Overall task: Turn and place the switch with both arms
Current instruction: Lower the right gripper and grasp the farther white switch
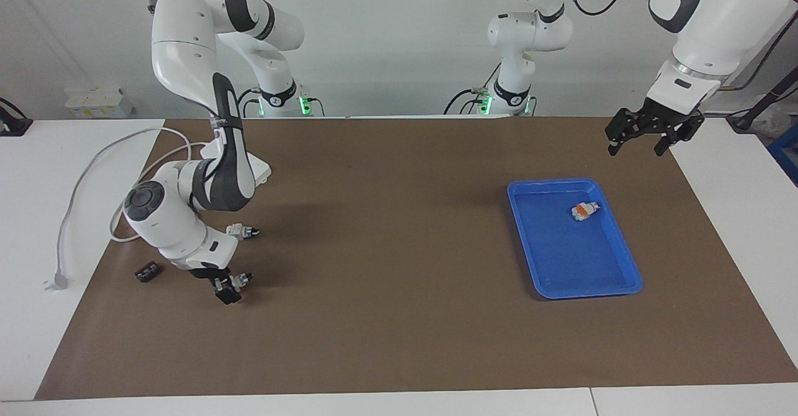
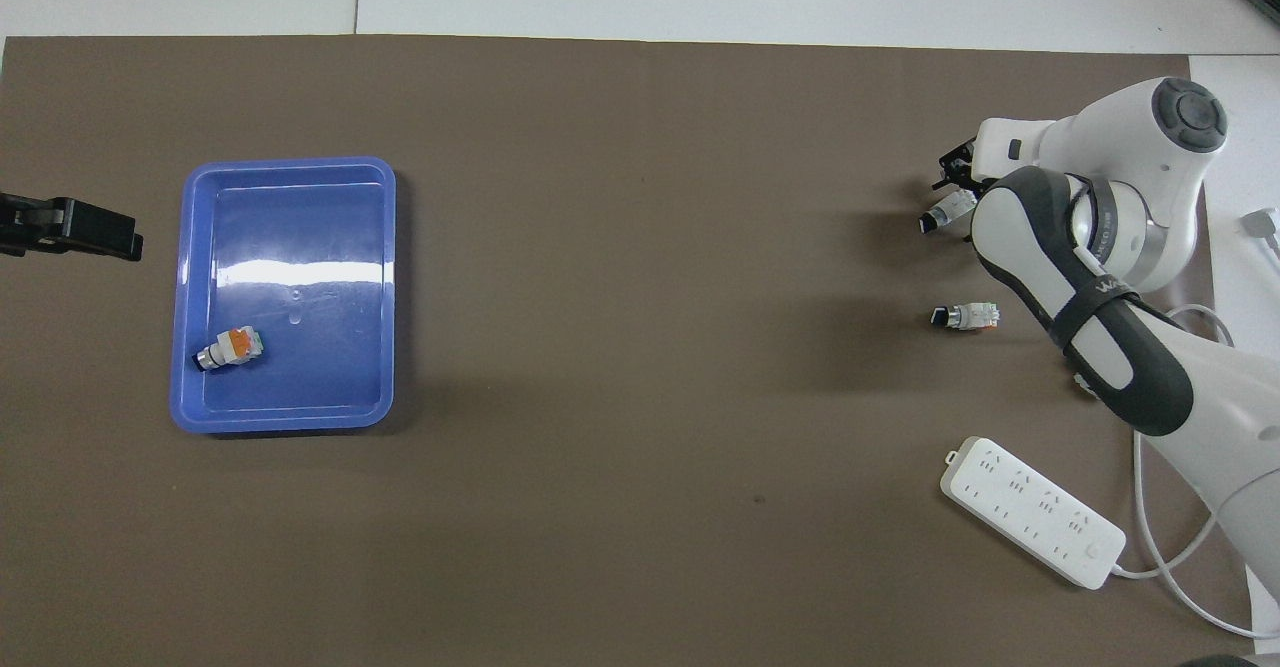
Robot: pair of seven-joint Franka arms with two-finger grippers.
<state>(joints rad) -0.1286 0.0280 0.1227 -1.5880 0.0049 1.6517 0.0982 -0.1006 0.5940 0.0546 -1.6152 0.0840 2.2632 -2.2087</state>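
Right hand down at switch, well apart from blue tray, toward right arm's end of bench; grip state cannot be told. Hand largely hidden by arm overhead; switch seen there lying flat, long axis slanted, black knob pointed traywards. Left hand held wide, waiting beside tray.

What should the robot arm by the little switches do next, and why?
Probably finish closing the right gripper on the switch it is down around, then lift. One switch already lies in the blue tray; the left gripper waits open above the mat near it.
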